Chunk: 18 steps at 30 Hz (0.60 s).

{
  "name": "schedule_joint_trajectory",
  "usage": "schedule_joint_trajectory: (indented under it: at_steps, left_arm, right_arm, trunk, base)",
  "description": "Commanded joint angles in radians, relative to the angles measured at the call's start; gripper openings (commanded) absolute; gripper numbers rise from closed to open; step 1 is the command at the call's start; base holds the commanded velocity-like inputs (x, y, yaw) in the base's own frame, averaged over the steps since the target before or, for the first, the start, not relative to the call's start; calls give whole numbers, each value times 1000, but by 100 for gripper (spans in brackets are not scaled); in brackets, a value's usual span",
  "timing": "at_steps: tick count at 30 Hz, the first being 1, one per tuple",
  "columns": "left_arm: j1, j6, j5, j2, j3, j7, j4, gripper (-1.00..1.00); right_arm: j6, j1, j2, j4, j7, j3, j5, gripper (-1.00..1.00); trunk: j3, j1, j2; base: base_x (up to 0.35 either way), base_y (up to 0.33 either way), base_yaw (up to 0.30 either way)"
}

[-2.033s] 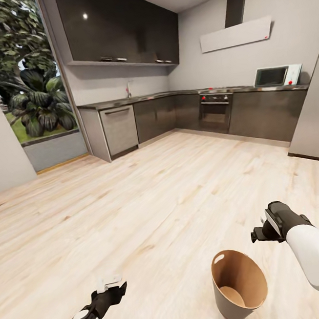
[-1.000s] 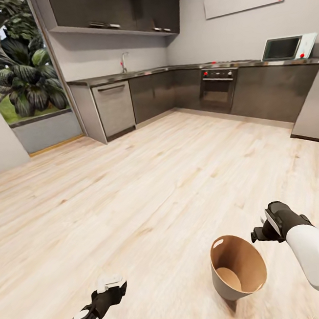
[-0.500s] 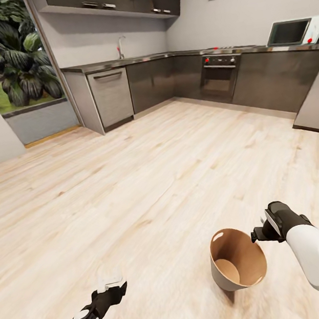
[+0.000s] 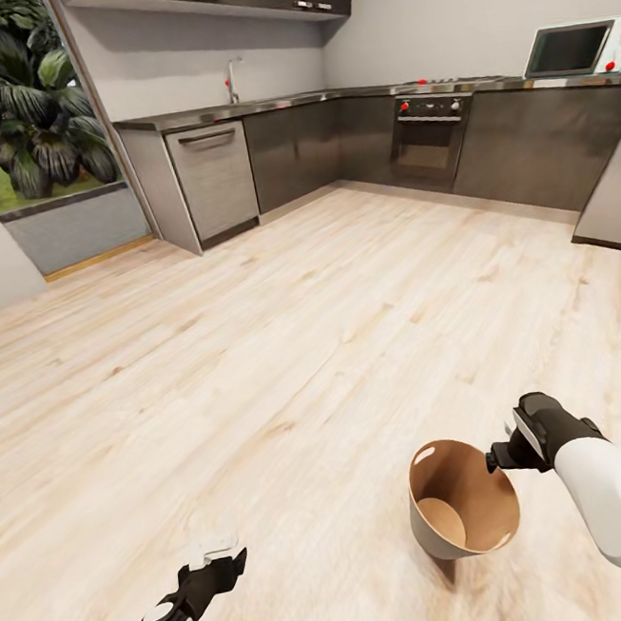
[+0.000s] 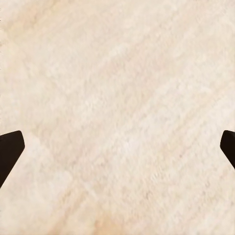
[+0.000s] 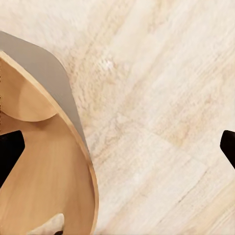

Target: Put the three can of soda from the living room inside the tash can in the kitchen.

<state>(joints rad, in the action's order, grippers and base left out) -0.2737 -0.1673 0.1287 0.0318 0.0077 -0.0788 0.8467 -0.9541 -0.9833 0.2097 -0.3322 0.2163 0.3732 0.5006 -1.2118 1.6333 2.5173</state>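
Note:
I am in the kitchen, on a light wood floor (image 4: 286, 351). The tash can (image 4: 473, 489), grey outside and brown inside, stands on the floor at the lower right with its oval handle hole (image 4: 422, 456) toward me. My right gripper (image 4: 500, 450) hovers just beside its rim, open and holding nothing; the right wrist view shows the bin's inner wall (image 6: 44, 171) below one dark fingertip (image 6: 10, 147). My left gripper (image 4: 215, 553) hangs low at the left, open over bare floor (image 5: 117, 98). No can of soda is in sight.
Dark cabinets and grey counter (image 4: 279, 103) run along the far wall, with a steel dishwasher front (image 4: 213, 179), a built-in oven (image 4: 425, 141) and a microwave (image 4: 572, 49). The silver fridge (image 4: 615, 202) stands at the right. A garden window (image 4: 27, 111) is at the left.
The camera has moved forward and tipped down, so the cabinets sit higher and nearer. The bin now lies closer under my right gripper. Both arms keep their pose.

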Motion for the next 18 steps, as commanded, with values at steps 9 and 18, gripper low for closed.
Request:
schedule_joint_trajectory:
  at_steps: [9,18]
  left_arm:
    - [-1,0,-1,0,0,-2,-1,100]
    - [-1,-1,-3,-1,0,-2,-1,100]
  right_arm:
    - [1,0,-7,-1,0,0,0,100]
    - [2,0,-14,-1,0,0,-1,100]
  trunk:
    - [-8,1,0]
    - [-43,5,3]
  base:
    - [0,0,0]
    - [0,0,0]
